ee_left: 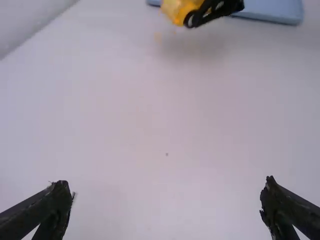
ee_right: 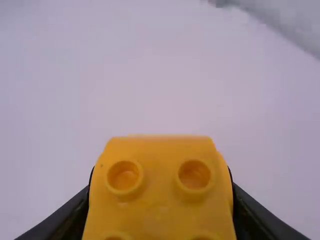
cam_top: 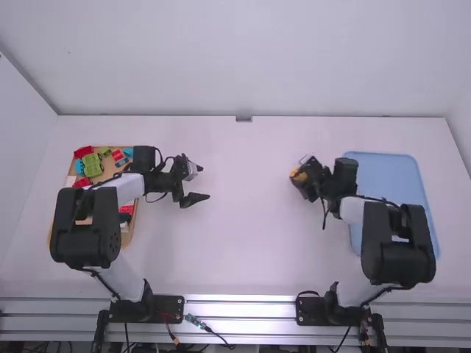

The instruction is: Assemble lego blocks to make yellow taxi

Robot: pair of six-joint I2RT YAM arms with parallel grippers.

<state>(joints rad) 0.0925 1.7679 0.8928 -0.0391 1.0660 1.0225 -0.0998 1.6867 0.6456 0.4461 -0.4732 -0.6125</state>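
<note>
No text, label, brand, number or sign can be read on anything in the high view, the left wrist view or the right wrist view.

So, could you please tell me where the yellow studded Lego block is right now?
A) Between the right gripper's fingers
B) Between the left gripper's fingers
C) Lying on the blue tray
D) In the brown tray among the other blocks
A: the yellow studded Lego block sits between the fingers of the right gripper, one on each side of it.
</note>
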